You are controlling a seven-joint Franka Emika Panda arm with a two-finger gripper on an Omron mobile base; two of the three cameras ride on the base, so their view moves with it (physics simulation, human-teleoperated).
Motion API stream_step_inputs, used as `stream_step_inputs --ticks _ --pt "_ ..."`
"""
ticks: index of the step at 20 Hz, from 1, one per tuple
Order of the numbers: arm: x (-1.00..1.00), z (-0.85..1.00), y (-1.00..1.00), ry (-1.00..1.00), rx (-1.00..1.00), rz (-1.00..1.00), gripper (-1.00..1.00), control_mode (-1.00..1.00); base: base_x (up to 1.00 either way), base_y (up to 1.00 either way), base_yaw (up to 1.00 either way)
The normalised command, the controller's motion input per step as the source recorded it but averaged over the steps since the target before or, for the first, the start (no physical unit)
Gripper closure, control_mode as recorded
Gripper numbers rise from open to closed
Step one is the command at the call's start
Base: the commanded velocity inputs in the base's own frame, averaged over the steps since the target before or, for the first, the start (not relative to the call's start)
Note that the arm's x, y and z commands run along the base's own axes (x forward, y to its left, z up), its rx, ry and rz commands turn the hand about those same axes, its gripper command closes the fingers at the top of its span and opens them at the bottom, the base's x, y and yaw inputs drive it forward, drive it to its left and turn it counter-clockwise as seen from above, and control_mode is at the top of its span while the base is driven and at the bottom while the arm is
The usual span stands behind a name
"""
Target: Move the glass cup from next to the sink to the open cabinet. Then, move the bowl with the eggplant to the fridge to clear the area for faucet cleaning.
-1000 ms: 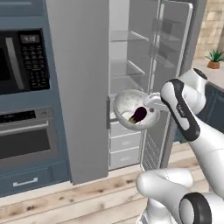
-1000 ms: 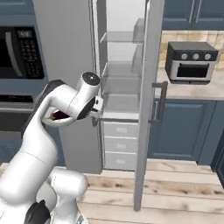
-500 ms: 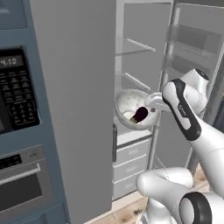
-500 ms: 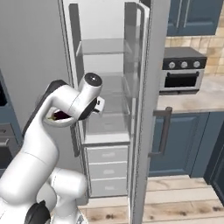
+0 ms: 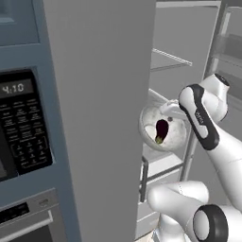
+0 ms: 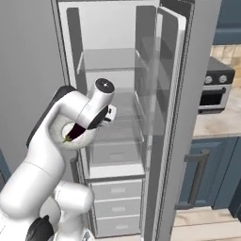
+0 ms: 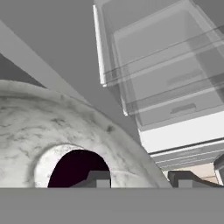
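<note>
We are on the second half of the job: the bowl (image 5: 163, 128) with the eggplant (image 5: 161, 131) is at the fridge (image 6: 141, 94), whose door stands open, and what remains is to set it on a shelf.

In the left base view the bowl sits at the end of the arm, tipped so that its mouth faces the camera, with the dark purple eggplant lying inside toward 6 o'clock of the hollow. It hangs just in front of the fridge's left edge, level with the middle shelves, and we judge it is not yet resting on any of them. In the right base view the bowl (image 6: 75, 136) shows as a pale rim at 7 o'clock below the wrist, left of the lower glass shelf (image 6: 117, 132).

The jaws (image 7: 139, 178) straddle the bowl's rim in the hand view: one dark tip (image 7: 98, 178) rises inside the bowl by the eggplant, the other stands outside it. They are clamped on the rim, for the bowl hangs in mid-air; the gap between tip and wall is too small to read.

Next, we judge, the bowl must travel toward 2 o'clock in the hand view, in over the shelf, and be levelled first so the eggplant does not roll out. The fridge's left wall is close, so the path needs care.
</note>
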Motion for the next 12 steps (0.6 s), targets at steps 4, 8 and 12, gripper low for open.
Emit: stream_step_inputs --ticks 4,8,12 --pt "0.0 0.0 0.0 0.0 0.0 0.0 1.0 1.0 0.23 0.0 -0.02" --pt "0.0 0.0 0.0 0.0 0.0 0.0 1.0 1.0 -0.94 -0.05 -0.12" --pt "0.0 0.0 0.0 0.0 0.0 0.0 1.0 1.0 -0.47 -0.13 -0.16"
